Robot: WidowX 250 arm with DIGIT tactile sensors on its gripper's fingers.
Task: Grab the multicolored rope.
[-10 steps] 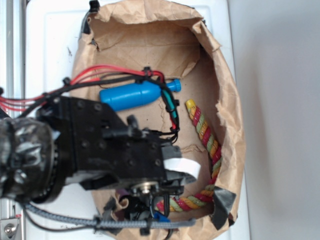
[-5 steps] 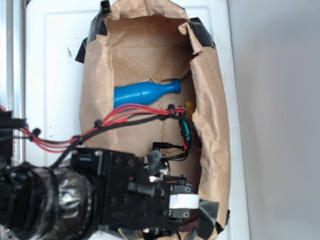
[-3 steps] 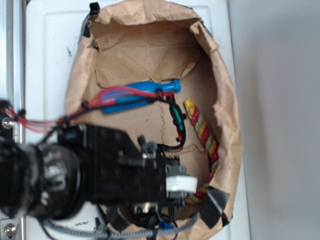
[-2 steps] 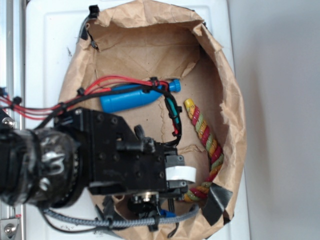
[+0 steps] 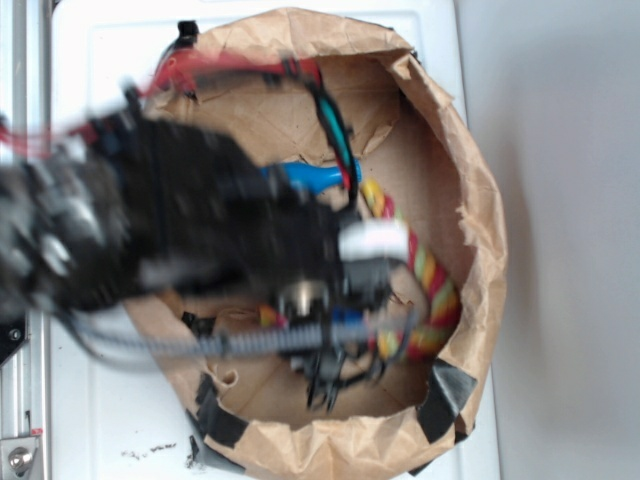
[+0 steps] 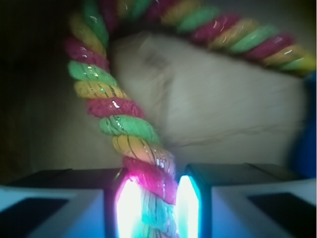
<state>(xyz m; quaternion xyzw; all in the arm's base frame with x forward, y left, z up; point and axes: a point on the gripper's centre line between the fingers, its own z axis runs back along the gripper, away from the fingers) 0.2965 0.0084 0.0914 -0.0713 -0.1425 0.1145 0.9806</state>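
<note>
In the wrist view the multicolored rope (image 6: 124, 131), twisted from red, yellow and green strands, runs up from between my jaws and arcs over to the right. My gripper (image 6: 153, 201) is shut on its lower part, and the lit pads (image 6: 130, 203) press it from both sides. In the exterior view the blurred black arm (image 5: 200, 220) reaches into the brown paper bag (image 5: 485, 250). The rope (image 5: 438, 290) curves along the bag's right inner wall beside the gripper head, partly hidden by it.
A blue plastic bottle (image 5: 305, 178) lies inside the bag, mostly covered by the arm. Red and black cables (image 5: 300, 75) loop over the bag's far rim. Black tape (image 5: 450, 390) patches the bag's near right corner. The bag stands on a white surface (image 5: 100, 400).
The arm has swung toward the bag's far side and is blurred with motion. The rope's gripped end has left the near corner and come along with the gripper, bending the rope.
</note>
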